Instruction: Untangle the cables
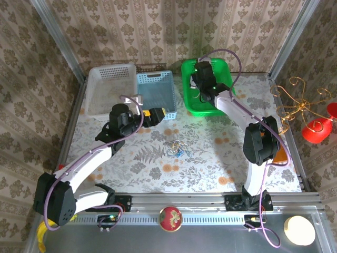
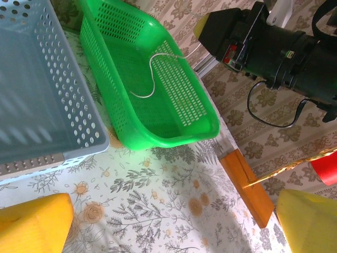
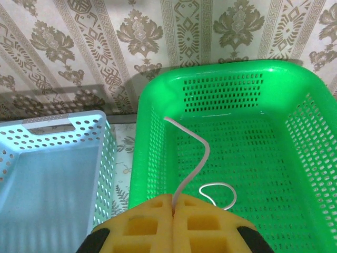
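The right pincer (image 3: pixel 172 205), clamped on a pale cable (image 3: pixel 197 153), trails it down into the green basket (image 3: pixel 295 84). The tangle of cables (image 1: pixel 178 149) lies mid-tabletop (image 1: pixel 210 168), nearer the wide-spread left pincer (image 1: pixel 156 114).

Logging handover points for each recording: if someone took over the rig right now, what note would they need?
Right gripper: shut on a white cable, held over the green basket; the cable's loose end curls down inside the basket.
Left gripper: open and empty, above the table near the blue basket.
Done: one white cable is out of the tangle, not yet released.
Left: let it go into the green basket, then pull apart the small bunch of cables lying mid-table.
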`<action>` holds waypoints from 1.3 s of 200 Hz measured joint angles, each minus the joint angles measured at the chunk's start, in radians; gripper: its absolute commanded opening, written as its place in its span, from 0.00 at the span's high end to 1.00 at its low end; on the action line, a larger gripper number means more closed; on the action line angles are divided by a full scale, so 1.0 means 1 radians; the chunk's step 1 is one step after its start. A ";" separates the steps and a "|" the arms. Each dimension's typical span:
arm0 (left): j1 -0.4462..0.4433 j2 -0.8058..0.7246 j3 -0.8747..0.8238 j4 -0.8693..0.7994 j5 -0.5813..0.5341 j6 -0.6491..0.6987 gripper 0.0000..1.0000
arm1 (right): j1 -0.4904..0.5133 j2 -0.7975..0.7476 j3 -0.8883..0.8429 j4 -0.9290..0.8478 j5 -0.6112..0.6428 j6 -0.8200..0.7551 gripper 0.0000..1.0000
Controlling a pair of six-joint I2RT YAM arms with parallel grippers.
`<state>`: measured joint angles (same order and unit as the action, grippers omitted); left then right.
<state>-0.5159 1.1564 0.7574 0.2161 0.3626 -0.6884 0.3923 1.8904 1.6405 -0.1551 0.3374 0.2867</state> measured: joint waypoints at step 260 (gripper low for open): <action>0.042 0.362 0.285 0.311 0.332 0.088 0.07 | -0.002 -0.484 -0.296 0.385 -0.504 -0.008 1.00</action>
<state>-0.4744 1.5188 1.0428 0.5270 0.6949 -0.6003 0.3908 1.4063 1.3445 0.2298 -0.1661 0.2783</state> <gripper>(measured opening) 0.938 0.065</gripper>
